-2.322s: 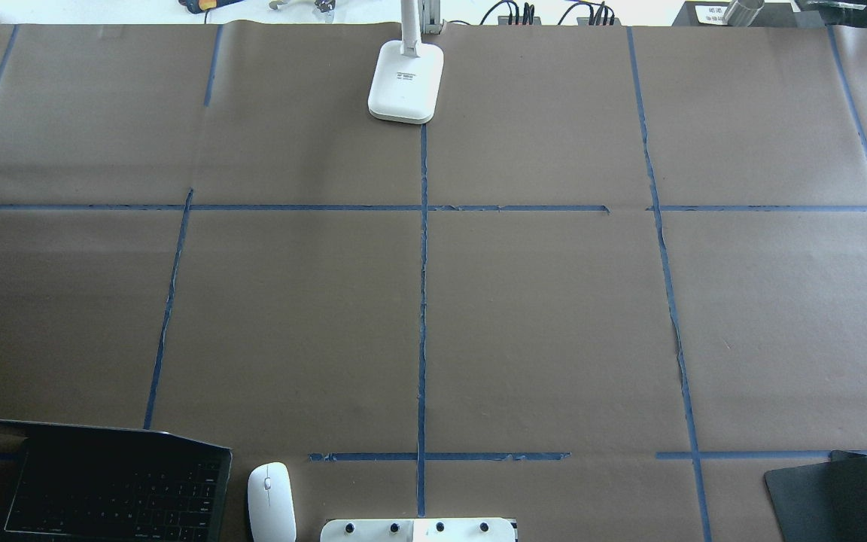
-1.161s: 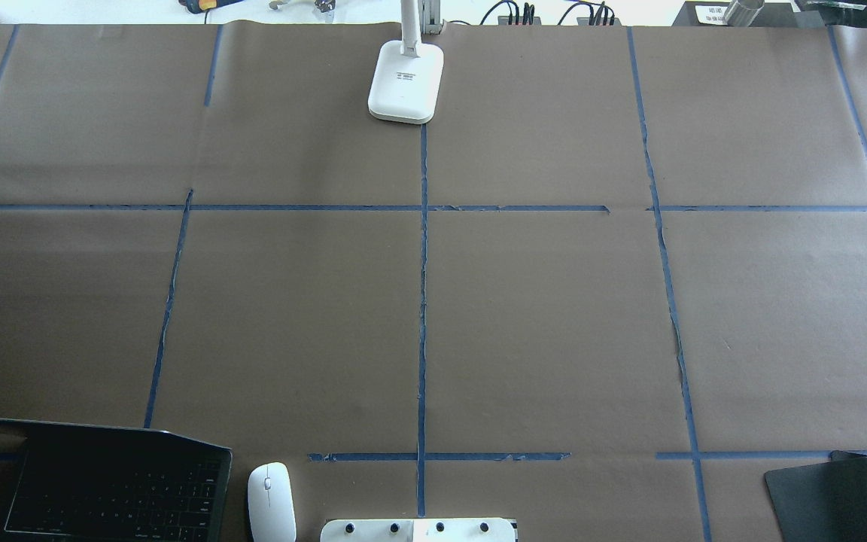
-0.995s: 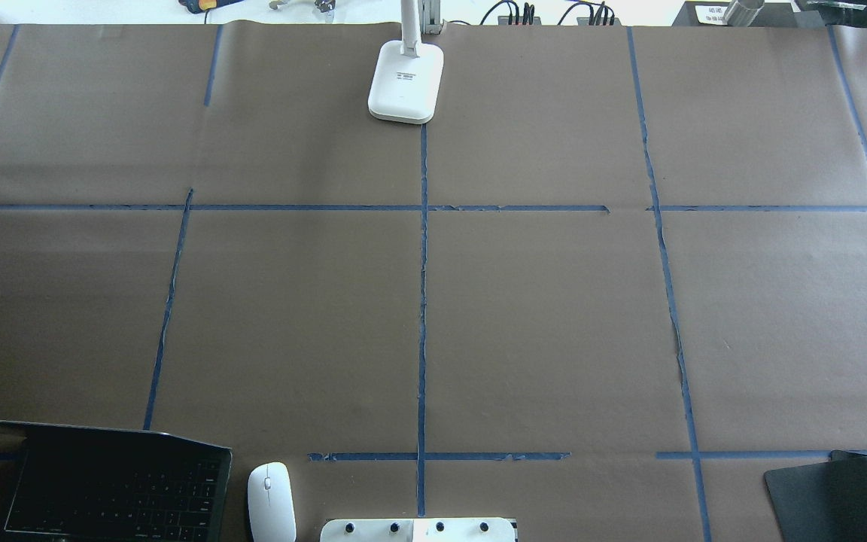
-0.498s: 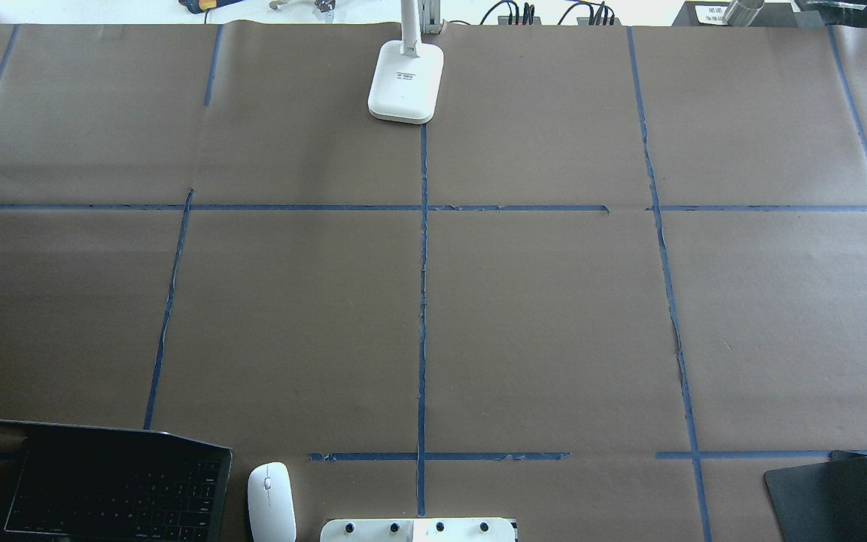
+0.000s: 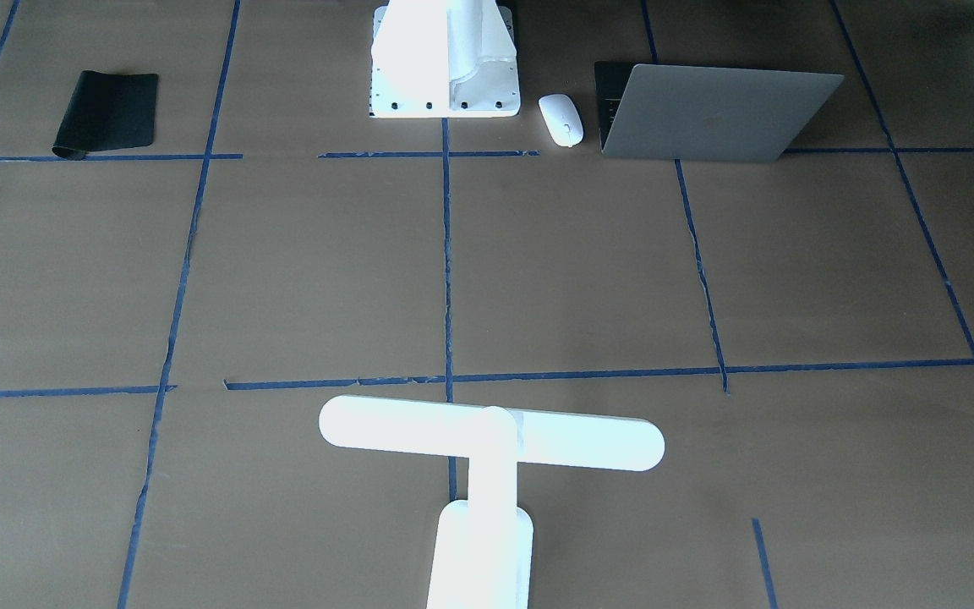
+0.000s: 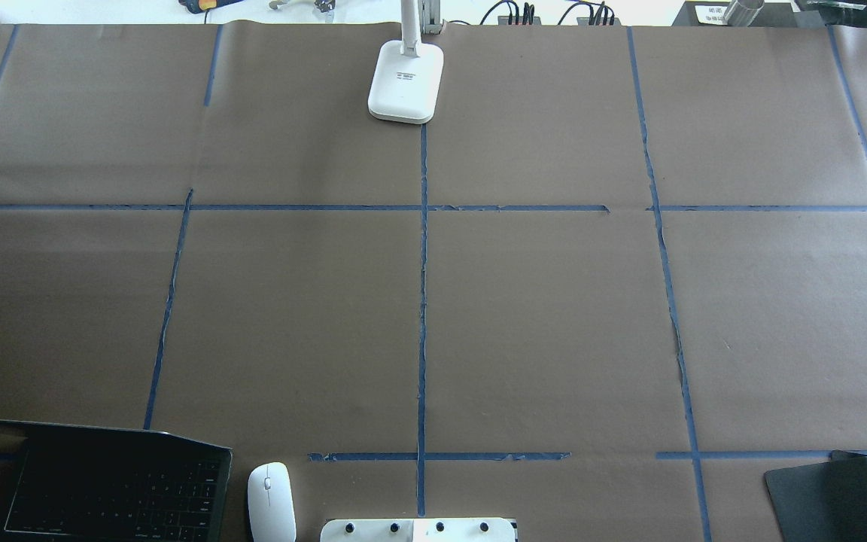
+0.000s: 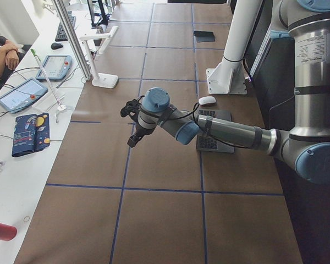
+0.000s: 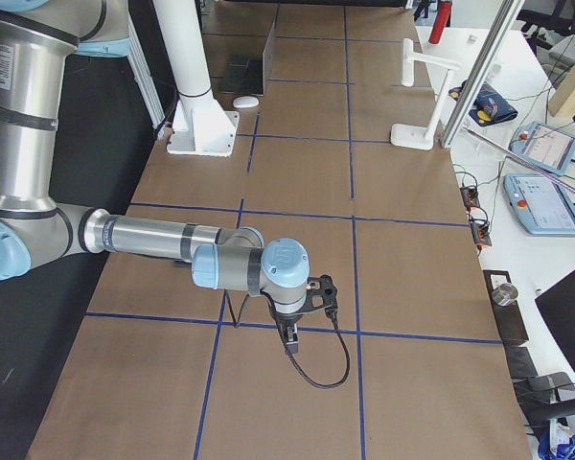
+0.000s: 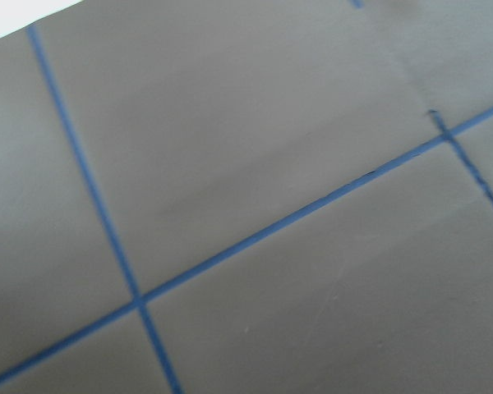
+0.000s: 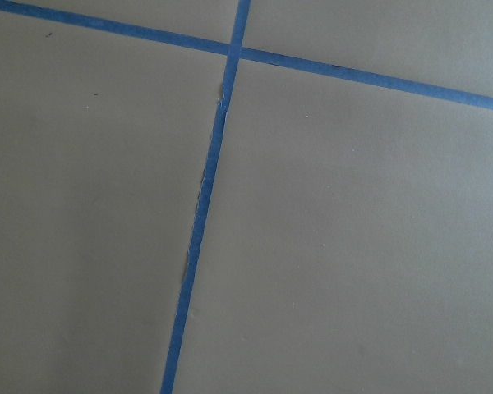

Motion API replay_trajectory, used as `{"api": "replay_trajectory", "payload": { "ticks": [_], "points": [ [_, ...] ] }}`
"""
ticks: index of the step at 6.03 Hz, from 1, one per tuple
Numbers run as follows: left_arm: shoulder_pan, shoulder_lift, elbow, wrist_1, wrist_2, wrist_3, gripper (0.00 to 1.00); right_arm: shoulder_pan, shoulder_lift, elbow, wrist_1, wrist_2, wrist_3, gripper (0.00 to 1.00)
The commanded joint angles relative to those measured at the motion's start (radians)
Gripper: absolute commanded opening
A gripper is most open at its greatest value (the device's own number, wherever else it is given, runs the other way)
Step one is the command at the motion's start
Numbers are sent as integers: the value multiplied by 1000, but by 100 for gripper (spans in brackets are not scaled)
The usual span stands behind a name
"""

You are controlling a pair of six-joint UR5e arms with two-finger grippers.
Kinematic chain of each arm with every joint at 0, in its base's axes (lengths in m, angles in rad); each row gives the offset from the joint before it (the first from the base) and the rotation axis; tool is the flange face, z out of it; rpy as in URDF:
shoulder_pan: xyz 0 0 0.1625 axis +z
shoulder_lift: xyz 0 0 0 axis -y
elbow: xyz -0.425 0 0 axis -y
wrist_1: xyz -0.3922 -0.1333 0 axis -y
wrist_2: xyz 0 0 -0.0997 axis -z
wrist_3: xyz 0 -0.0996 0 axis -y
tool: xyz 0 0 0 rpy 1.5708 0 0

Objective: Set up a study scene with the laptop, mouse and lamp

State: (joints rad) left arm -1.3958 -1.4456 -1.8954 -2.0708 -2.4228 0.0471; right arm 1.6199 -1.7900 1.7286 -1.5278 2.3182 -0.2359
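Note:
The grey laptop (image 5: 707, 114) stands open at the robot's edge of the table, its dark keyboard (image 6: 117, 489) facing the robot. Beside it lies the white mouse (image 5: 560, 119) (image 6: 271, 500). The white T-shaped lamp (image 5: 491, 440) stands upright at the far middle edge, its base (image 6: 406, 81) on the centre tape line. My left gripper (image 7: 133, 124) hovers over bare paper beyond the laptop, and only a sliver of it shows at the front view's right edge. My right gripper (image 8: 311, 307) hangs over a tape crossing, far from all three. I cannot tell whether either is open or shut.
A black mat (image 6: 825, 500) lies at the near right corner. The white mount (image 5: 445, 59) sits between mat and mouse. Blue tape lines divide the brown paper. A side table holds tablets (image 8: 546, 201), and a person's arm (image 7: 3, 55) rests there.

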Motion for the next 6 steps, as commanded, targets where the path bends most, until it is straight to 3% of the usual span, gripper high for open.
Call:
{"api": "replay_trajectory", "payload": {
  "ticks": [1,2,6],
  "points": [
    [75,28,-66,-117,-161,-9,100,0,-3,-3,0,0,0,100],
    [156,93,-92,-269,-162,-19,100,0,-6,-1,0,0,-2,100],
    [478,91,-255,-288,-145,-18,100,0,-6,0,0,1,3,100]
  ]
}}
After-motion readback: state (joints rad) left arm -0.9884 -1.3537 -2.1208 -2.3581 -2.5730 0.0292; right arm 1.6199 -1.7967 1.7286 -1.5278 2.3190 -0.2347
